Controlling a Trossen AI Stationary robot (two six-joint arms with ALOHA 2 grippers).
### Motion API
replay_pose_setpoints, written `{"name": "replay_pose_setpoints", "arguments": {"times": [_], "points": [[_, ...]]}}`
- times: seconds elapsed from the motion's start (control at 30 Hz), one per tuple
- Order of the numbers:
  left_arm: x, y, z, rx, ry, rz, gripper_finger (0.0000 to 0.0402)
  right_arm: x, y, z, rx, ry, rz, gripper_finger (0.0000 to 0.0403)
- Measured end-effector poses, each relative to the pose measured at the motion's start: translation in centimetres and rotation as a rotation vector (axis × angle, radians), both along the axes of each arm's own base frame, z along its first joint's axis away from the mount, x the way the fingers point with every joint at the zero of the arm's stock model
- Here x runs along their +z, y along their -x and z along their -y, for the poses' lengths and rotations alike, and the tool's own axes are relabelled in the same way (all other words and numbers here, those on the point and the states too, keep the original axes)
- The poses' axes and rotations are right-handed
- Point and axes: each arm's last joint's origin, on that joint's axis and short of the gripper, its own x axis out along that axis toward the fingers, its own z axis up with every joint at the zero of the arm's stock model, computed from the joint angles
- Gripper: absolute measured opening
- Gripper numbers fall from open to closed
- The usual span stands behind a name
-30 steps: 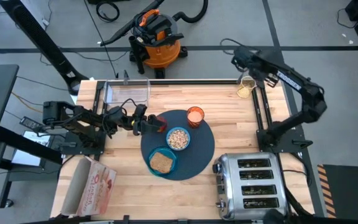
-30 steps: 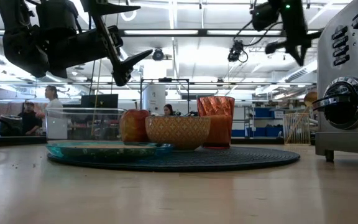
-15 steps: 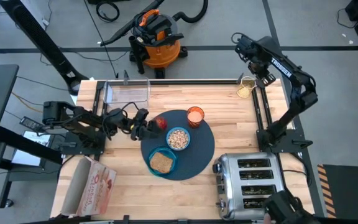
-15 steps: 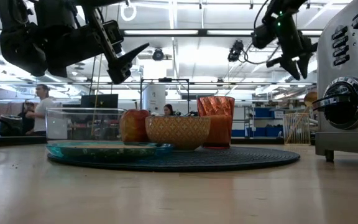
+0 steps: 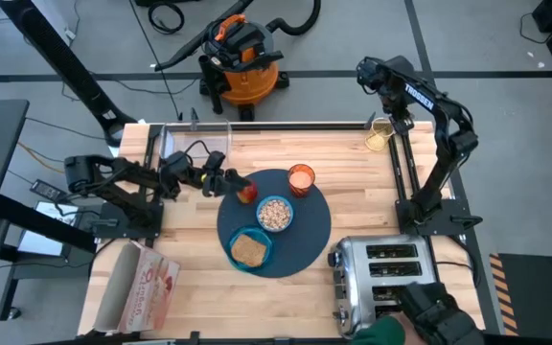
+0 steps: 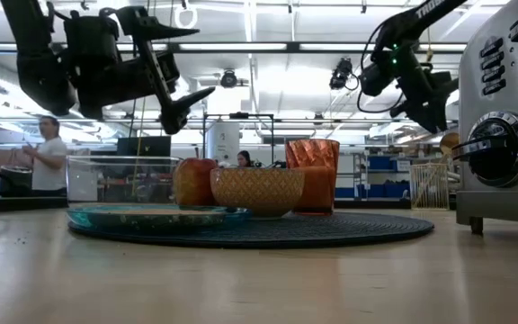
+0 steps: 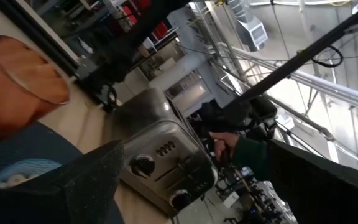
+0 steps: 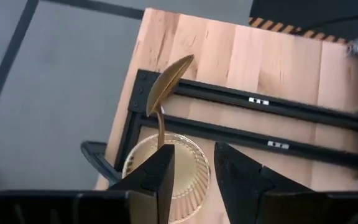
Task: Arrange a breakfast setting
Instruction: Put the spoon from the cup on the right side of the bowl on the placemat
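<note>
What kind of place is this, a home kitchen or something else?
Probably a robotics lab or workshop, not a home: a shop vacuum stands on the grey floor behind the table, industrial ceiling beams run overhead, and shelving fills the room behind.

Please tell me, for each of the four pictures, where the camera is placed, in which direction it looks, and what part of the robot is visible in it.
High: above the table, looking down; both arms, mat, toaster.
Low: at table height, looking level across; both arms overhead, bowl, cup.
Left wrist: on the left arm, facing the toaster; own dark fingers.
Right wrist: on the right arm, looking down at the spoon standing in a holder; own fingers.
Shared: high, low and left wrist show the toaster.
</note>
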Motion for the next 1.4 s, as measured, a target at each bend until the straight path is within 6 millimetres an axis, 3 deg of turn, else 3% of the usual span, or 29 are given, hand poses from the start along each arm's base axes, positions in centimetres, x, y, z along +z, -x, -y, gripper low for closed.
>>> {"name": "replay_pose_setpoints", "arguments": {"times": [0.47, 1.0, 1.4], "points": [[-0.1, 1.8, -3.8, 0.118, -0.017, -0.017, 0.0396, -0.2, 2.0, 1.9, -0.073, 0.089, -0.004, 0.0134], [-0.3, 2.1, -4.4, 0.136, -0.002, -0.038, 0.0396, -1.2, 2.8, 3.1, -0.172, 0.029, 0.054, 0.0143], [-0.4, 2.1, -4.3, 0.127, 0.002, -0.045, 0.0396, -1.1, 3.0, 3.0, -0.198, 0.017, 0.070, 0.0072]]}}
